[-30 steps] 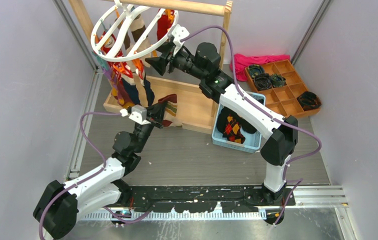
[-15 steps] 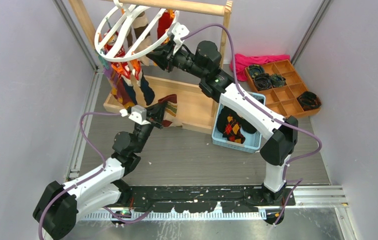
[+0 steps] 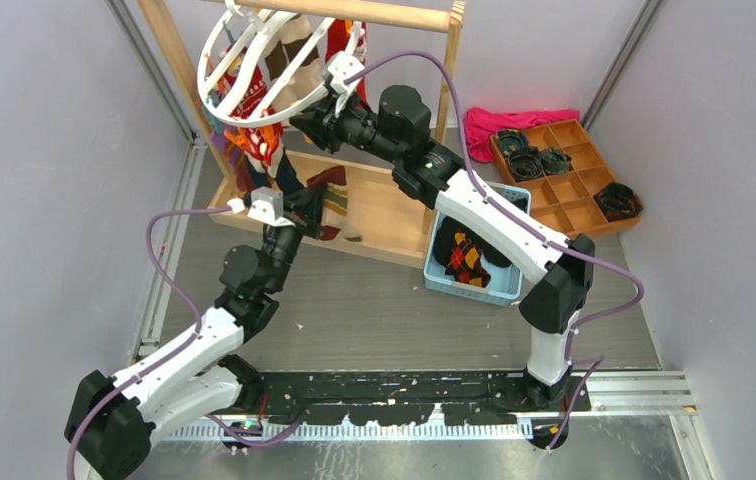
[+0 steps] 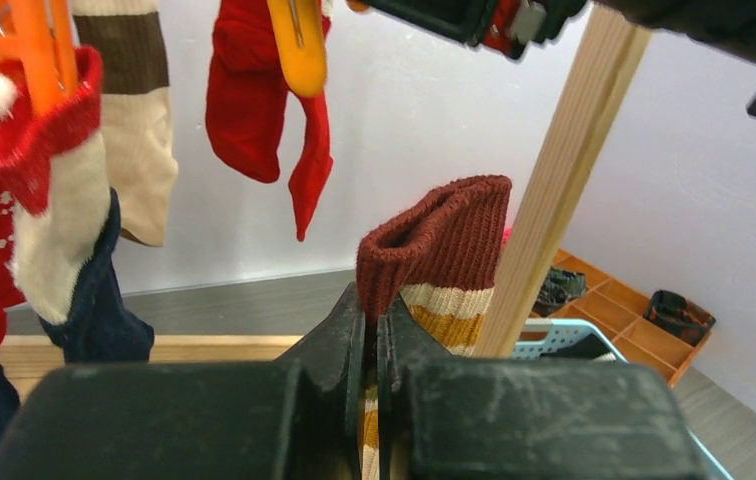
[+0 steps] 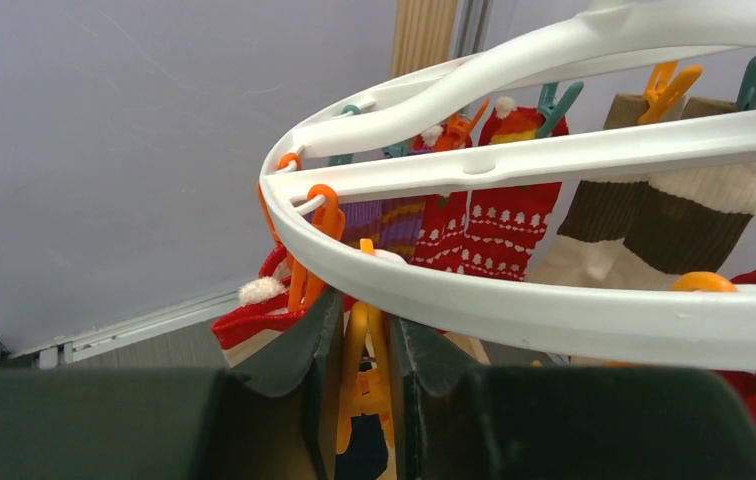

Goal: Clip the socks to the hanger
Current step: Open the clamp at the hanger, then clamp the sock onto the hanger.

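Left pincer (image 4: 372, 318) is shut tight on a brown striped sock (image 4: 449, 235), below the white round hanger (image 5: 554, 310). Right pincer (image 5: 366, 335) squeezes an orange clip (image 5: 357, 375) on the hanger's rim.

You have a white hanger (image 5: 554, 300) with an orange clip (image 5: 357, 370). Your ribbed sock (image 4: 444, 240) shows a maroon cuff over cream and mustard stripes. The plain sock (image 4: 249, 110) is red, the tree-patterned sock (image 5: 504, 225) red and white. The basket (image 3: 469, 291) is blue.
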Controlling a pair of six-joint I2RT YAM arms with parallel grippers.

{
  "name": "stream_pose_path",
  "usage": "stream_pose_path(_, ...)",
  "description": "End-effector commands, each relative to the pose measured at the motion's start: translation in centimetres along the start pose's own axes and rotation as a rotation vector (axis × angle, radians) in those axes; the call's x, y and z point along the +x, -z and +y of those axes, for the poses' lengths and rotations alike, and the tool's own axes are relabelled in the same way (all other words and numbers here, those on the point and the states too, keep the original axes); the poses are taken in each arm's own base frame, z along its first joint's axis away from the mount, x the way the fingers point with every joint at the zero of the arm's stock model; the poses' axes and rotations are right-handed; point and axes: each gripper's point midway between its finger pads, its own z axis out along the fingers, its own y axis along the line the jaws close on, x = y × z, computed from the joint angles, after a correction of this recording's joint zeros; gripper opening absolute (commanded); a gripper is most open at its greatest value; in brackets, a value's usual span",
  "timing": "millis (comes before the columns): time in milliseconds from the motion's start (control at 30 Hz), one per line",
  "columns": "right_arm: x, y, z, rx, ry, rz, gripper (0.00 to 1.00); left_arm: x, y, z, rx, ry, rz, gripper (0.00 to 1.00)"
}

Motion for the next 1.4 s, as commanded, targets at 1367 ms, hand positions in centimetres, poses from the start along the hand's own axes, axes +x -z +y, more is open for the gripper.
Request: stream_pose_path(1367,-3.4,1.4,2.2,-0.051,-0.015,-0.006,0.01,-5.6,-3.4,1.4,-0.045,0.289,-0.071,0.0)
